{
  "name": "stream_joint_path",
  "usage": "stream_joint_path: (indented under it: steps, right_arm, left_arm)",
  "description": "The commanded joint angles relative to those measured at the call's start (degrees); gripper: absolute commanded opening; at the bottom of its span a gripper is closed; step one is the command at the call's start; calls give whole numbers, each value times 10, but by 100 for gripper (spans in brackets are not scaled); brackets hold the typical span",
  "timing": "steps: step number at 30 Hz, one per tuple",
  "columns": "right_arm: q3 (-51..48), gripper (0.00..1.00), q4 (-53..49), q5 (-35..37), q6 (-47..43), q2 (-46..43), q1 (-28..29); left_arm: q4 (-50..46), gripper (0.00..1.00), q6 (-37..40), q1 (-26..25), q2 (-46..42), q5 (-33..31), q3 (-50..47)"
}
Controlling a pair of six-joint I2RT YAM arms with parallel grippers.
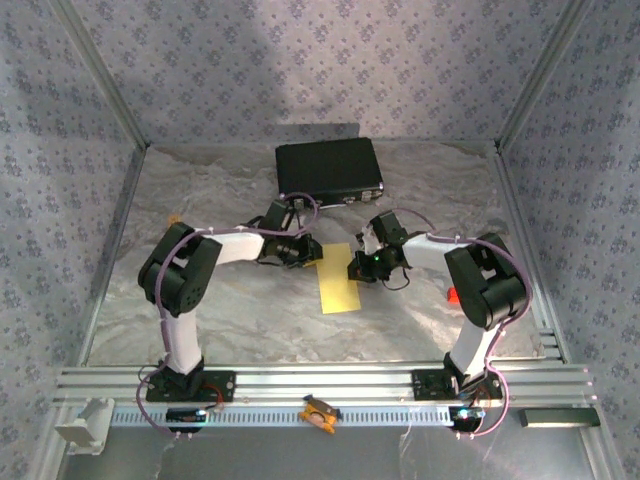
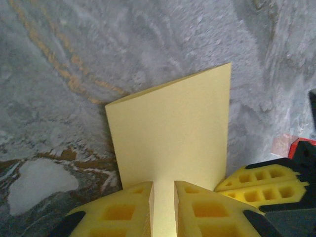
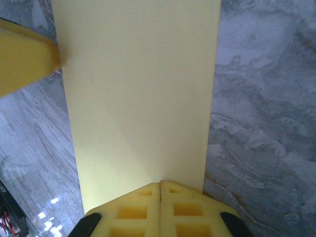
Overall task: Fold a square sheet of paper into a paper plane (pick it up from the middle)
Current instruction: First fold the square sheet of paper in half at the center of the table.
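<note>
Folded yellow sheet of paper [image 1: 338, 282] sits mid-table between the arms, right gripper [image 3: 160, 184] jaws shut at its right edge, left gripper [image 2: 163, 185] jaws narrowly apart at its left edge.

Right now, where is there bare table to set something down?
Free: the near strip between yellow paper and rail, and far corners beside the black case. Crowded: the middle, where left pincer and right pincer meet the paper.

Enclosure: grey-violet walls with a repeating floral print [image 1: 300, 60] on three sides, framed by silver aluminium corner posts [image 1: 100, 75]. Work surface: wrinkled grey marbled table covering [image 1: 200, 320]. A slotted aluminium rail [image 1: 320, 381] spans the near edge. Lighting: soft, diffuse.
</note>
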Motion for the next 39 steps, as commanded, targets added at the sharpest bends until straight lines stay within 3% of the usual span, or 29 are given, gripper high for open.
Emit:
stream_joint_path:
  steps: [1,6,17,27,39]
  right_arm:
    - [-5,9,-54,20,-10,-20,1]
    - [-18,19,-52,28,6,-74,-7]
    - [-106,32,-54,36,95,-208,-48]
    - [-138,35,-56,-7,144,-202,-9]
    - [-174,40,0,-32,202,-183,30]
  left_arm:
    - [-24,18,11,-5,-22,-9,36]
    - [-25,17,10,-10,-5,5,52]
    - [-41,17,23,-18,48,3,95]
    - [-20,17,14,-11,87,-4,75]
    - [7,16,4,-2,71,-4,18]
